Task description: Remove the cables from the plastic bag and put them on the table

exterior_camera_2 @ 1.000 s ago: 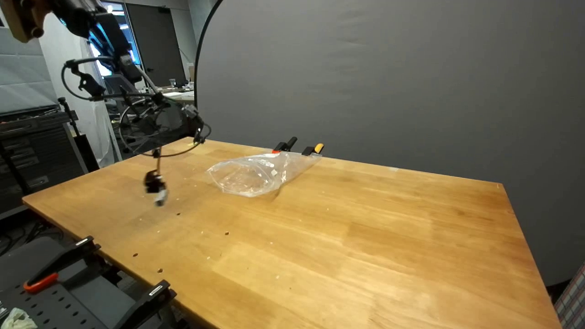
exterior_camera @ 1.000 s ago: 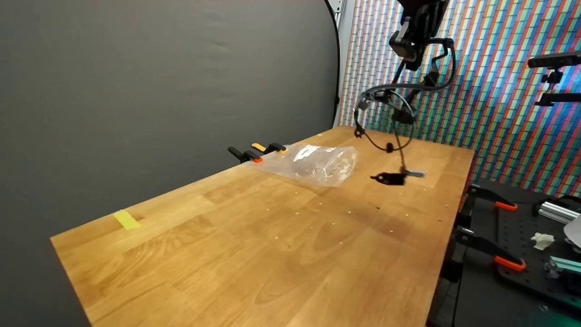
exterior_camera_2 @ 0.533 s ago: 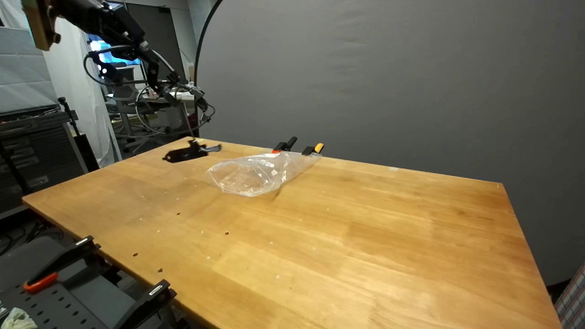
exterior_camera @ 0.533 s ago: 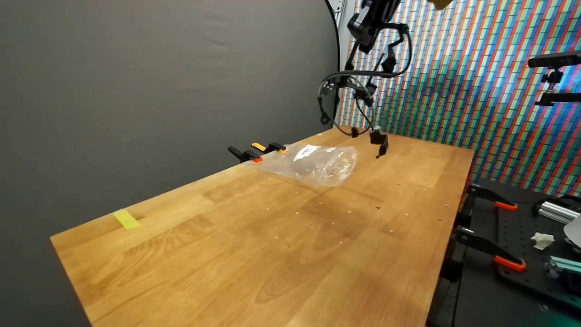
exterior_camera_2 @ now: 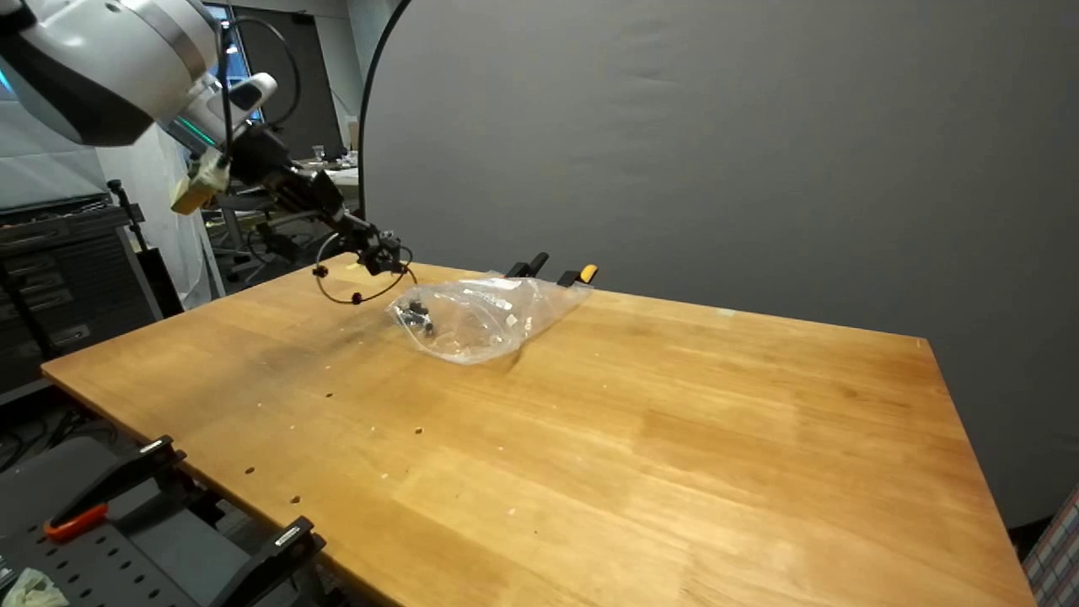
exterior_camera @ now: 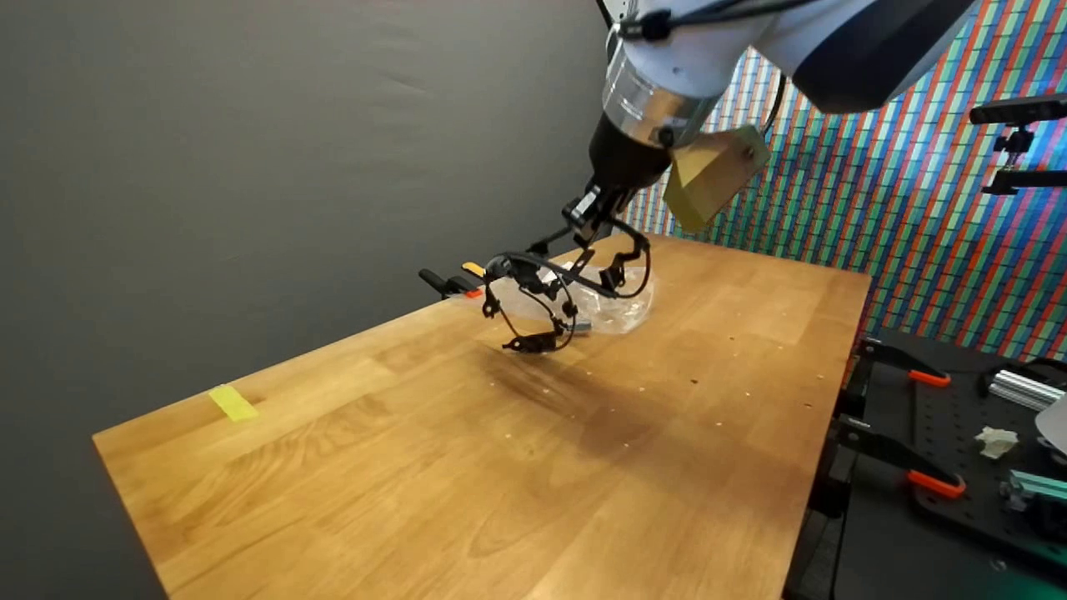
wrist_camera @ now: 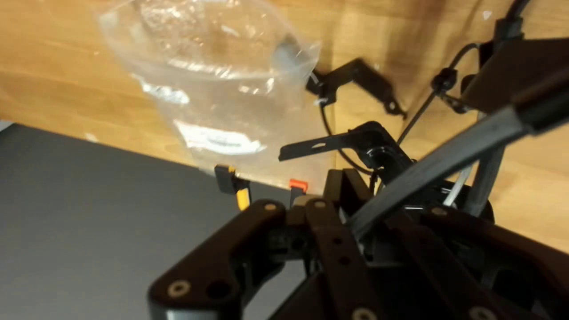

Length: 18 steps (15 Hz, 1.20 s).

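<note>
Gripper pinching the cables, which hang above the table. From the tips, wrist view: cables run out to 2 o'clock; black end bracket dangles at 12, near the plastic bag, contact unclear. Bag lies on table at 10; clamps between 9 and 10, at table edge.
</note>
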Each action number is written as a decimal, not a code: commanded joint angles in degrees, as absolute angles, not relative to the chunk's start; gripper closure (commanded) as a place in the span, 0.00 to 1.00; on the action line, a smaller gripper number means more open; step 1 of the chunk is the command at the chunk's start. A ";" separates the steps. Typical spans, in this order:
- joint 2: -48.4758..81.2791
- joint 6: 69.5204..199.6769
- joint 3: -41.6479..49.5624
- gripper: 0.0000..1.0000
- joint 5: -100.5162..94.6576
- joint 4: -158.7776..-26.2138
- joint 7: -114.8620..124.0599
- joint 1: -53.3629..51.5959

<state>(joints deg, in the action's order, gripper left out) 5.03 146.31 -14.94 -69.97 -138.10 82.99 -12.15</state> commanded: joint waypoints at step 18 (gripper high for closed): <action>-0.75 136.85 -14.13 0.23 -68.64 -146.63 100.54 -13.50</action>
<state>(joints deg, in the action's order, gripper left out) 2.71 140.78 -13.61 -70.73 -145.06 97.34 -12.23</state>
